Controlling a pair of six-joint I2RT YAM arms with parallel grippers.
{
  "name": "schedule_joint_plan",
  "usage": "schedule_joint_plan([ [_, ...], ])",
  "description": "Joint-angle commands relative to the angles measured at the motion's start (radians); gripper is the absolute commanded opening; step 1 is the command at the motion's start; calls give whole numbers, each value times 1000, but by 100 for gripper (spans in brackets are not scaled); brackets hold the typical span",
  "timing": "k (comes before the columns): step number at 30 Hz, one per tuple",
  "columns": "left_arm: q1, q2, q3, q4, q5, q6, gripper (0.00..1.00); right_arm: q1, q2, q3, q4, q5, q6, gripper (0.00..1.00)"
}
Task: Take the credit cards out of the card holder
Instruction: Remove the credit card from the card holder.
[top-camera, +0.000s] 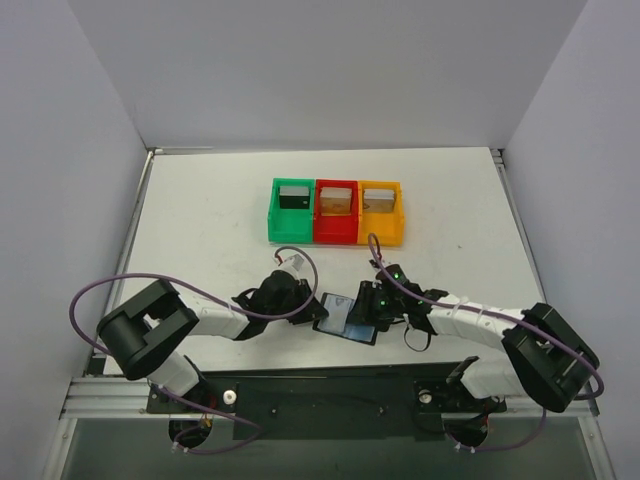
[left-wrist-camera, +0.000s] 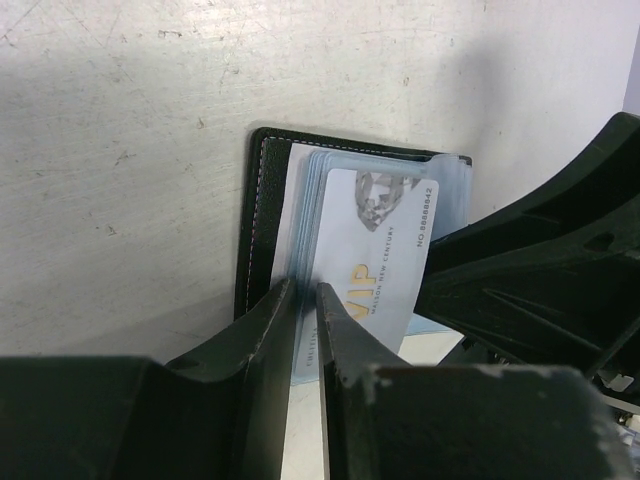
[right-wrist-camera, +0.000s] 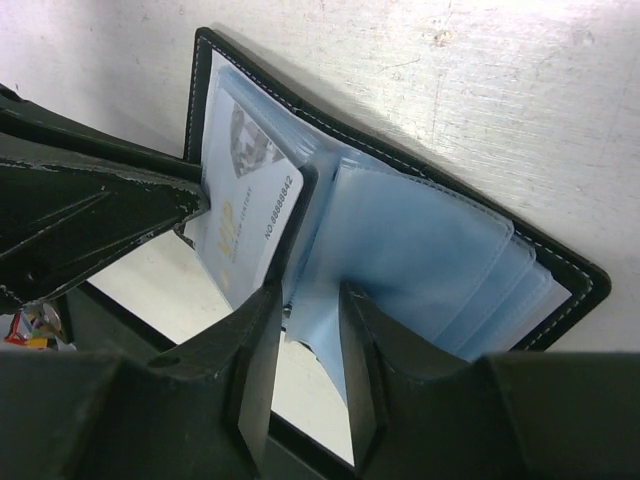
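The black card holder (top-camera: 345, 318) lies open on the table between my two grippers, its blue plastic sleeves fanned out. A white VIP card (left-wrist-camera: 375, 250) sticks partly out of a sleeve. My left gripper (top-camera: 310, 305) comes in from the left, and its fingers (left-wrist-camera: 305, 290) are closing, still slightly open, at the near edge of that card and the sleeve stack. My right gripper (top-camera: 372, 312) is at the holder's right side. In the right wrist view its fingers (right-wrist-camera: 308, 295) are slightly open over the blue sleeves (right-wrist-camera: 420, 250), with the card (right-wrist-camera: 245, 200) just left of them.
Green (top-camera: 292, 210), red (top-camera: 335, 212) and orange (top-camera: 380, 212) bins stand in a row at the back centre, each with something small inside. The holder lies close to the table's front edge, just ahead of the arm bases. White walls enclose the table.
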Motion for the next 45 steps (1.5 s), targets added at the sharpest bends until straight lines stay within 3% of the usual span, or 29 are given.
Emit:
schedule_joint_plan([
  [1,-30,29,13,-38,-2,8,23,-6,-36,-16,-139,83,-34,31],
  [5,-32,28,9,-51,-17,7,21,-9,-101,-5,-194,100,-34,38],
  [10,-38,42,12,-52,-23,2,20,-11,-167,20,-233,89,-34,40],
  [15,-45,54,15,-51,-36,-2,18,-13,-204,6,-132,22,0,40],
  [26,-65,69,19,-64,-62,-13,14,-16,-77,-42,118,-106,118,42],
  [45,-65,45,-7,-109,-126,-41,8,-37,-121,-105,122,-103,135,41],
])
